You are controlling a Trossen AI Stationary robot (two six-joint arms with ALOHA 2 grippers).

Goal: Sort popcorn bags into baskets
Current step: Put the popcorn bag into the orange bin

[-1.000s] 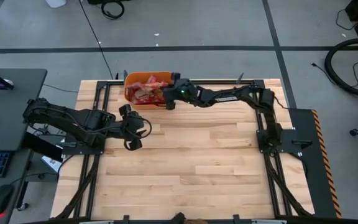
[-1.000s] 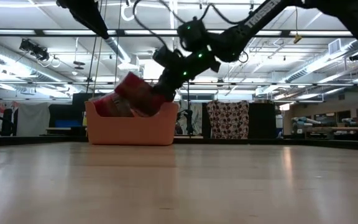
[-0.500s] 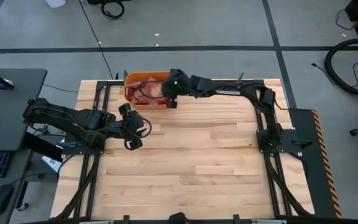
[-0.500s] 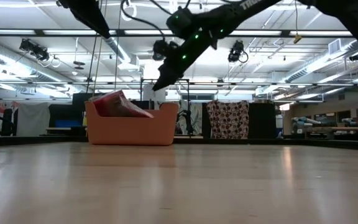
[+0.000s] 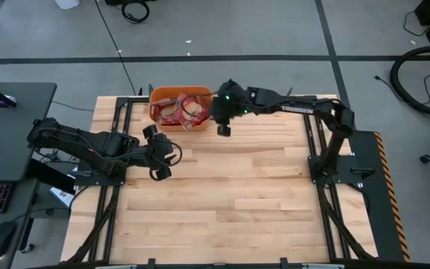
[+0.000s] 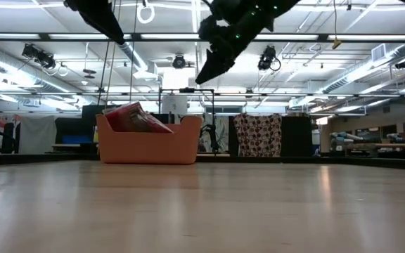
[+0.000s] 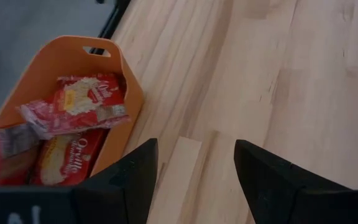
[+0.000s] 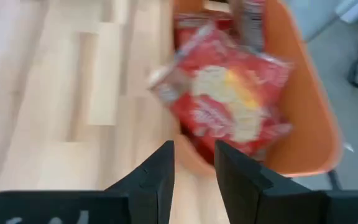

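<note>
The right gripper (image 5: 223, 128) hangs empty, fingers narrowly parted, above the table (image 5: 260, 194) just beside the basket (image 5: 157, 96). The bags (image 5: 181, 110) lie piled inside, one tilted above the rim. The left gripper (image 5: 157, 152) waits about half open, nearer the table's left edge. An open hall lies beyond.

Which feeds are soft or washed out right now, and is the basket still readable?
Right wrist view: motion-blurred, the top popcorn bag smeared. Left wrist view: sharp, bag lettering legible in the orange basket. Low view: bright ceiling lights backlight the scene, so the right gripper is a silhouette. High view: even light, basket readable.
</note>
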